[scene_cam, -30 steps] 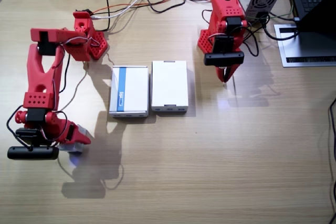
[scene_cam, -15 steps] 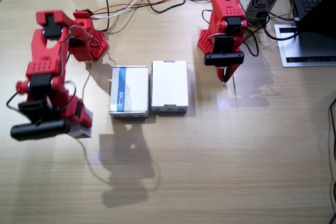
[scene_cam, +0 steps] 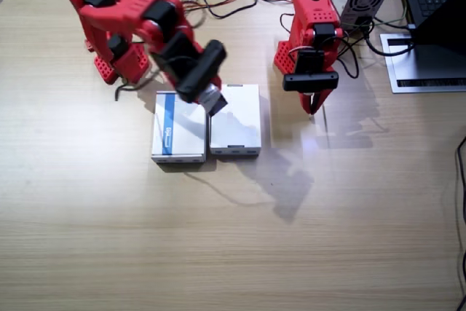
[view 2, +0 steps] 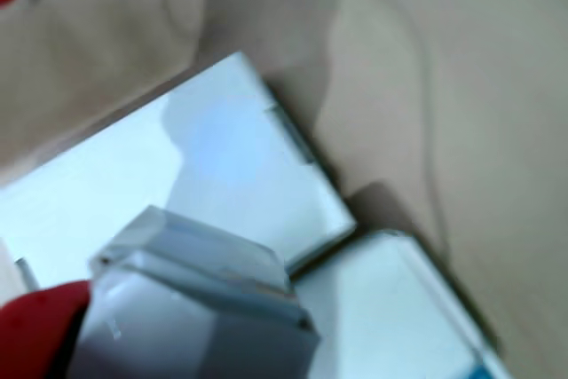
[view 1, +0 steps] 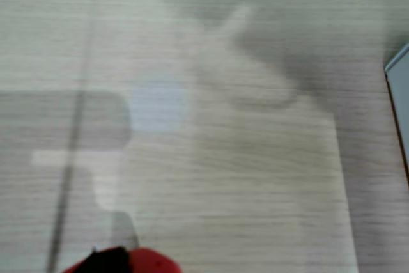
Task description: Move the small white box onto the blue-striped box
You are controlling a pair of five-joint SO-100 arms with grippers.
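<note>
The right pincer (scene_cam: pixel 212 100) grips the small white cardboard cube box (scene_cam: pixel 214 100), raised over the flat blue-striped white box (scene_cam: pixel 178 128). The left pincer (scene_cam: pixel 314 105) hangs closed, empty, over the wooden surface (scene_cam: pixel 233 238).

wooden table (scene_cam: pixel 218 253), blue-striped box (scene_cam: pixel 178 136), plain white box (scene_cam: pixel 237 127) side by side, cables (scene_cam: pixel 196 1)

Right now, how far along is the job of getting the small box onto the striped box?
Done: the right end effector has the small box gripped and held up over the two flat boxes. In hand: it hangs about over the seam between the striped box and the plain box, not yet set down. Left: place it on the striped box and release. The left end effector rests apart.
</note>
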